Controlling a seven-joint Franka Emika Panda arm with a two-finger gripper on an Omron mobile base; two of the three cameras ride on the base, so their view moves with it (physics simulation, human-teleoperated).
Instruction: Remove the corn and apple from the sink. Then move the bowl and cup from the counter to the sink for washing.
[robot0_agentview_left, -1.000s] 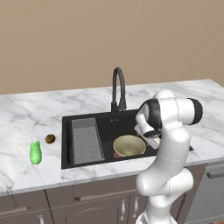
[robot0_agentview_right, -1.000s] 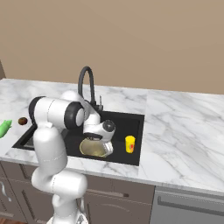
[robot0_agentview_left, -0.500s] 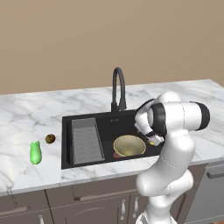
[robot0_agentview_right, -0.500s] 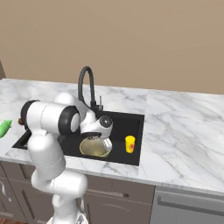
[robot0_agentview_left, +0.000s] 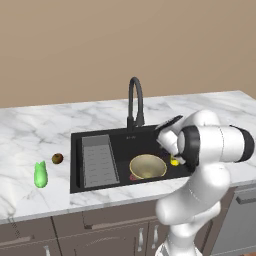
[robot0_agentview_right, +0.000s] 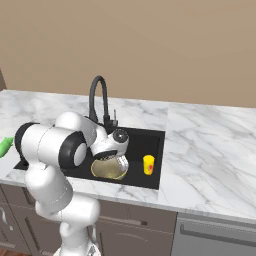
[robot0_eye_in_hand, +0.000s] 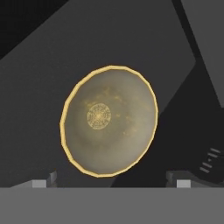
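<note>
The tan-yellow bowl (robot0_eye_in_hand: 109, 120) lies in the black sink (robot0_agentview_left: 75, 165), seen from above between my finger tips. My gripper (robot0_eye_in_hand: 112, 181) hangs over the bowl (robot0_agentview_right: 109, 171) with its jaws wide open and nothing between them; in the right base view the gripper (robot0_agentview_right: 114, 160) sits just above the bowl's rim. The small yellow cup (robot0_agentview_right: 148, 165) stands upright in the sink's right end, apart from the gripper; the arm partly hides the cup (robot0_agentview_left: 174, 161). The green corn (robot0_agentview_left: 40, 175) and the brownish apple (robot0_agentview_left: 57, 158) rest on the white marble counter (robot0_agentview_left: 30, 135) left of the sink.
A black arched faucet (robot0_agentview_left: 135, 100) rises behind the basin. The ribbed grey drain rack (robot0_agentview_left: 97, 160) fills the sink's left part. A reddish patch shows on the bowl's outer side. Counter (robot0_agentview_right: 210, 150) stretches to the right of the sink.
The arm's elbow has swung outward and lower, and the hand has shifted slightly over the bowl. Its jaws stayed open. Bowl, cup, corn and apple have not moved.
</note>
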